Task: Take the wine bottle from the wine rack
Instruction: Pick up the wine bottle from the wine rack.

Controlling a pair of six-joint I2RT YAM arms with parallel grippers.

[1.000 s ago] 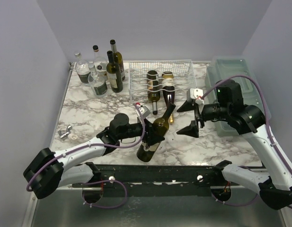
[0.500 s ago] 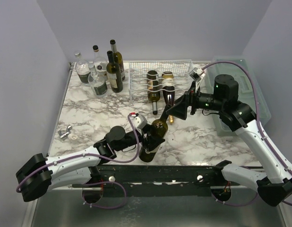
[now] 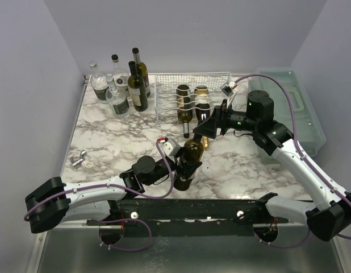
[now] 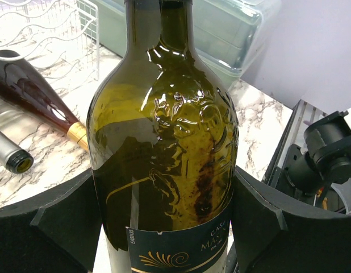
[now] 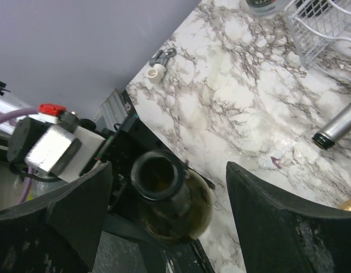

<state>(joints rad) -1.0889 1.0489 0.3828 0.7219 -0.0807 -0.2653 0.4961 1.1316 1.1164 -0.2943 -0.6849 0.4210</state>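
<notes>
Though two dark bottles (image 3: 192, 105) lie in the cradles of the white wire wine rack (image 3: 192, 79) and the translucent box (image 3: 295, 114) beside it looks empty, your olive-green wine bottle (image 4: 164, 142) is off the rack near the table (image 3: 107, 136) front edge, clamped by your left gripper (image 3: 184, 165). Your right gripper (image 5: 175, 205) straddles its mouth, spread wide, touching nothing.
</notes>
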